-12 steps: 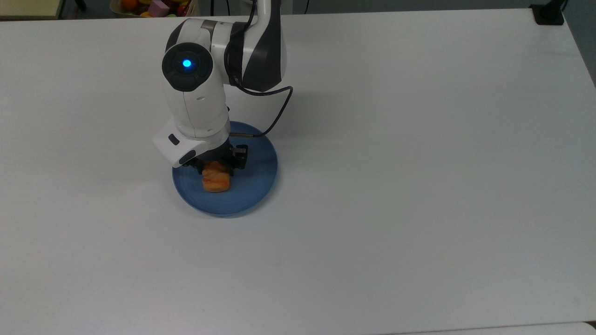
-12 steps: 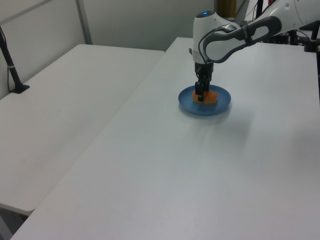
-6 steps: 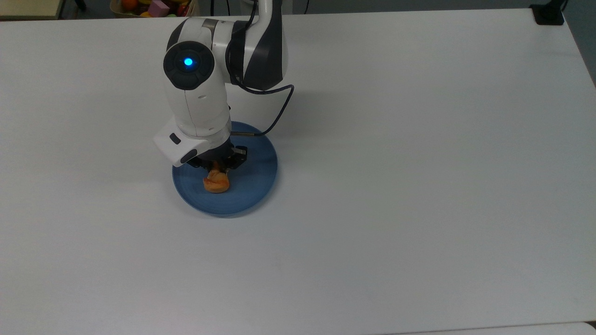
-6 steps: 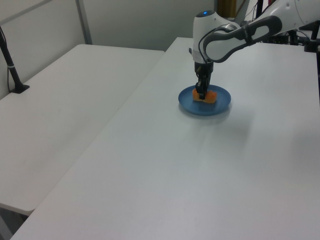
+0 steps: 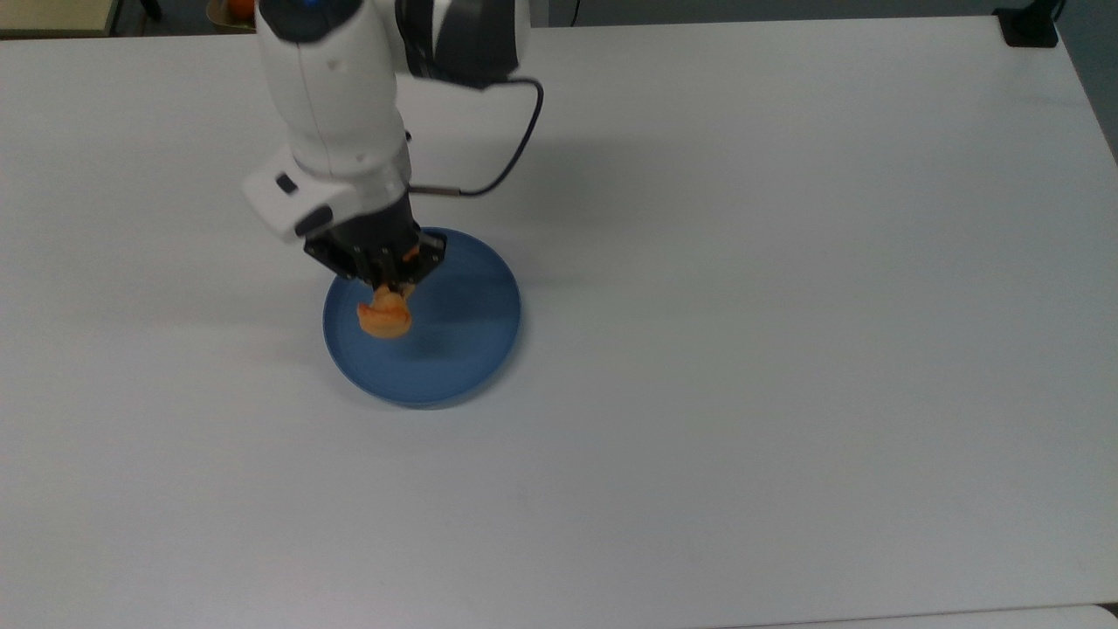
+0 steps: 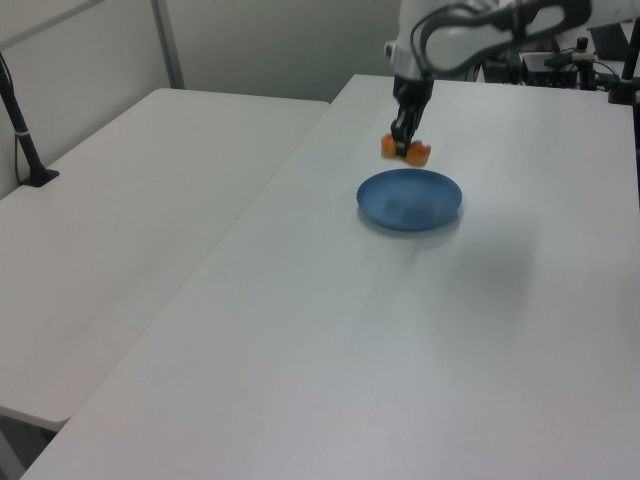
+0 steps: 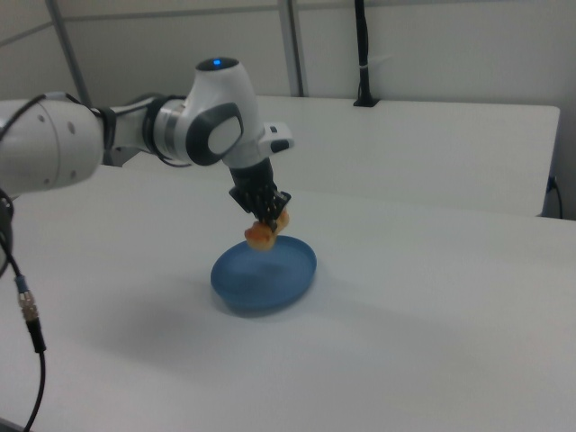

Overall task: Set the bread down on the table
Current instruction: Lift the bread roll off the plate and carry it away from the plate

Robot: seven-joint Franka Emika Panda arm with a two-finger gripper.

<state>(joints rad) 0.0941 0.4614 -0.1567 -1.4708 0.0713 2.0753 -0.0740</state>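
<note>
The bread [image 5: 384,317] [image 6: 405,151] [image 7: 265,229] is a small golden-orange roll hanging in the air, gripped at its middle. My gripper [image 5: 387,293] [image 6: 404,146] [image 7: 268,220] points down and is shut on it. Roll and gripper hover clear above the round blue plate [image 5: 463,349] [image 6: 430,205] [image 7: 270,279], over its side toward the top view's left. The plate has nothing on it and rests on the white table [image 5: 786,349] [image 6: 350,350] [image 7: 432,342].
A second white table [image 6: 130,220] adjoins on the left view's left, with a black clamp and pole [image 6: 30,150] on it. A black mount [image 5: 1029,26] sits at the table's far right corner in the top view. A black cable [image 5: 502,166] loops from the wrist.
The gripper closed on the bread and has lifted it off the blue plate, moving almost straight up. The plate stayed in place.
</note>
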